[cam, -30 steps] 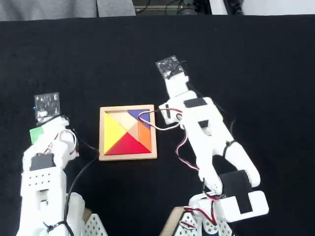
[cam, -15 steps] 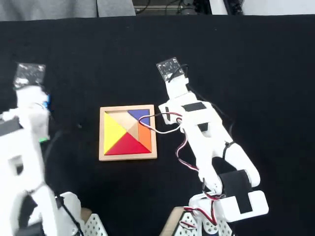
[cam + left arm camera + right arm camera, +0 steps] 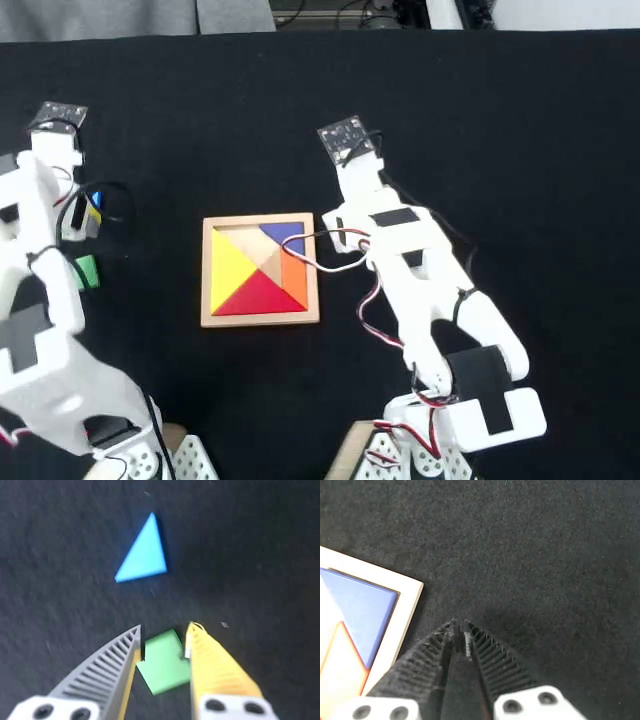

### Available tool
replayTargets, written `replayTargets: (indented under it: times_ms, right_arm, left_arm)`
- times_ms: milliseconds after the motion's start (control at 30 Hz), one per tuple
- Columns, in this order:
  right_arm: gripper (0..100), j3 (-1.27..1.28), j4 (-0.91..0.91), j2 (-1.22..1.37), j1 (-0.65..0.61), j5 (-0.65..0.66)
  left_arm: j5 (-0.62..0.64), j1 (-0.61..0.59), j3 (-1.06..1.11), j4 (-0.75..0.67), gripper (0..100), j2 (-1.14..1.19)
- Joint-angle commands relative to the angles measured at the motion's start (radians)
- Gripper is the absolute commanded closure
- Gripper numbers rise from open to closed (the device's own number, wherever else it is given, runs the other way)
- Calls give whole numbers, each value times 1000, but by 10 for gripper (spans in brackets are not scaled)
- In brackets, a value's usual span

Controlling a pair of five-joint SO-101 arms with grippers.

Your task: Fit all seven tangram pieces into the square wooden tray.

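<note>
The square wooden tray (image 3: 209, 320) lies mid-table and holds a yellow triangle (image 3: 231, 270), a red triangle (image 3: 260, 296), an orange piece (image 3: 294, 276), a blue piece (image 3: 283, 234) and pale wooden pieces (image 3: 249, 242). A green square (image 3: 162, 662) lies on the black cloth left of the tray, framed by the fingers of my open left gripper (image 3: 164, 628). A light blue triangle (image 3: 144, 551) lies just beyond it. My right gripper (image 3: 460, 627) is shut on nothing, over the cloth beside the tray's corner (image 3: 405, 597).
Black cloth covers the whole table. The left arm (image 3: 40, 260) rises tall along the left edge above the green square (image 3: 87, 271). The right arm (image 3: 420, 280) stretches from the front right toward the tray, its white cable (image 3: 325, 262) looping over the tray's right rim.
The left arm has moved level to a low pose over the green square, which stays on the cloth. The right arm has barely moved.
</note>
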Motion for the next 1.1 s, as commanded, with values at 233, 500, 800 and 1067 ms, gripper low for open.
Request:
replayTargets:
  times_ms: [233,500,800,1067]
  right_arm:
    - [987,-10,-75,15,18,0]
    - [987,-21,-74,28,18,0]
    - [987,-22,-75,30,18,0]
    - [987,-22,-75,31,17,44]
  left_arm:
    - [-17,2,-397,3,828,305]
    - [-160,12,-662,129,770,503]
    - [-235,21,-786,132,770,606]
    - [-308,44,-779,149,770,660]
